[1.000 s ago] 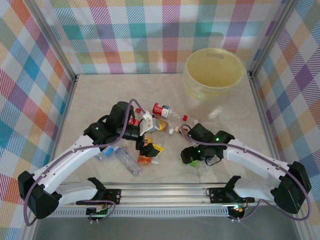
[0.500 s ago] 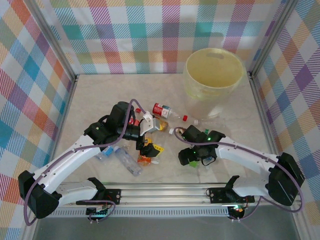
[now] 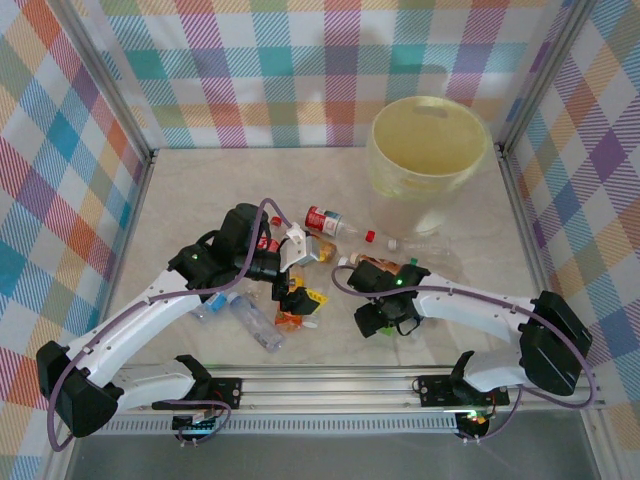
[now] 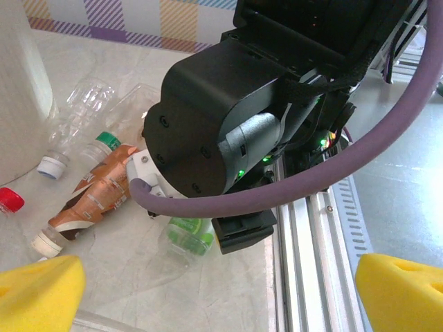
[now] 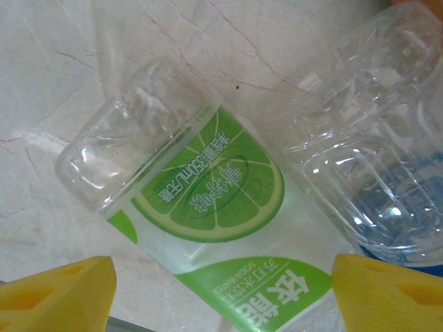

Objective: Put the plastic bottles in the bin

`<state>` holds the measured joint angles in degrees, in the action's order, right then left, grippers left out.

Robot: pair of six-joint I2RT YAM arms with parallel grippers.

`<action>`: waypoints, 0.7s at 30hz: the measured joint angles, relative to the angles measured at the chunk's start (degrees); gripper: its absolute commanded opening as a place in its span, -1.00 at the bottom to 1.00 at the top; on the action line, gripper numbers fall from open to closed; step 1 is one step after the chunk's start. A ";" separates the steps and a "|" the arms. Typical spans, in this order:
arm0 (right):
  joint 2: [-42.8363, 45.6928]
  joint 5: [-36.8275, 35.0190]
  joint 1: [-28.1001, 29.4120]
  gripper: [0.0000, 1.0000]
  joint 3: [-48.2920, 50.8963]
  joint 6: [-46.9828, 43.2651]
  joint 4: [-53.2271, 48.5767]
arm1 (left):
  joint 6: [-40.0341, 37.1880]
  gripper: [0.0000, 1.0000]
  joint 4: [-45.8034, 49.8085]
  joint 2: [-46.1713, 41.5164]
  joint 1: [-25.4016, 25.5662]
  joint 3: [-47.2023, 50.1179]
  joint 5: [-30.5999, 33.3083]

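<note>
Right claw (image 5: 221,304) over pale marbled worktop (image 5: 69,76), jaws apart. Yellow pads in bottom corners: one at left (image 5: 55,294), one at right (image 5: 391,290). Between them lies clear plastic bottle with green label (image 5: 208,200), on its side, base toward upper left, lime-slice graphic and printed characters facing up. Left pad clear of bottle; contact at right pad not discernible. Second clear bottle (image 5: 374,159) just beside it at right, crumpled-looking, blue strip at its lower edge.
</note>
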<state>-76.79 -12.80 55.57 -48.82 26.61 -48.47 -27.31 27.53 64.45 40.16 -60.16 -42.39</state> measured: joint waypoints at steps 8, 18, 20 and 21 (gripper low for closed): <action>2.71 5.05 0.39 0.63 0.07 1.25 3.08 | 0.00 1.00 0.00 0.00 0.33 0.00 -0.04; 2.45 4.50 0.39 0.84 0.07 -1.55 1.70 | 0.00 1.00 0.00 0.00 0.33 -0.02 -0.02; 1.92 4.20 0.39 0.83 0.04 -2.03 1.66 | 0.00 1.00 0.00 0.00 0.33 -0.02 -0.02; 1.57 4.09 0.39 0.83 0.07 -2.23 1.73 | 0.00 1.00 0.00 0.00 0.33 -0.02 -0.02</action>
<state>-75.22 -8.71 55.96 -48.75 24.38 -46.74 -27.31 27.53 64.45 40.49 -60.18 -42.41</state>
